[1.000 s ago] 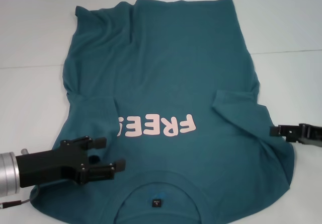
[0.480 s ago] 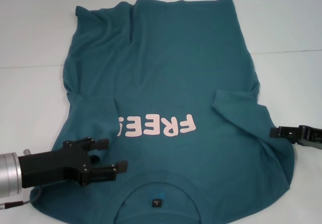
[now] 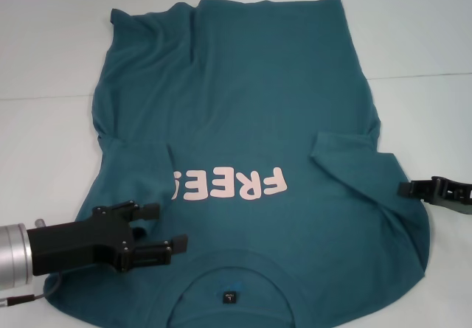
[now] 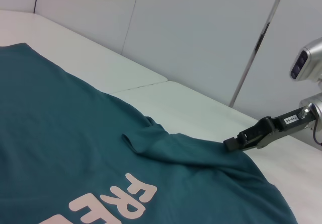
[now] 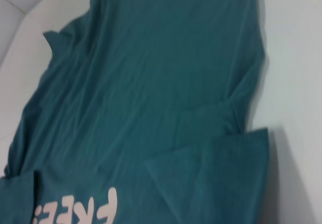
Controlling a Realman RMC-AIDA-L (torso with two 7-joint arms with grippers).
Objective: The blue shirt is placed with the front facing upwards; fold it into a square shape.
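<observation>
A: Shirt first, from the head view: the blue shirt (image 3: 243, 166) lies flat on the white table (image 3: 44, 63), print side up, collar nearest the robot and hem at the far end. Both sleeves (image 3: 354, 162) are already turned inward over the body, which I take as the first narrowing fold toward a square.

B: And the arms?

A: The left gripper (image 3: 158, 228) sits low over the shirt's shoulder near the collar, fingers set wide apart with nothing between them. The right gripper (image 3: 407, 189) is at the shirt's right edge, tip just at the cloth; whether its fingers are parted I cannot tell. Both seem stationed at the collar end so each can take a side.

B: Left wrist view?

A: It looks across the "FREE!" print (image 4: 113, 204) to the folded right sleeve (image 4: 166, 143), with the right gripper (image 4: 236, 142) touching or just beside the shirt's edge.

B: Right wrist view?

A: Only cloth: the shirt's body (image 5: 151, 73) and the right sleeve flap (image 5: 211, 173) lying on it, no fingers visible.
</observation>
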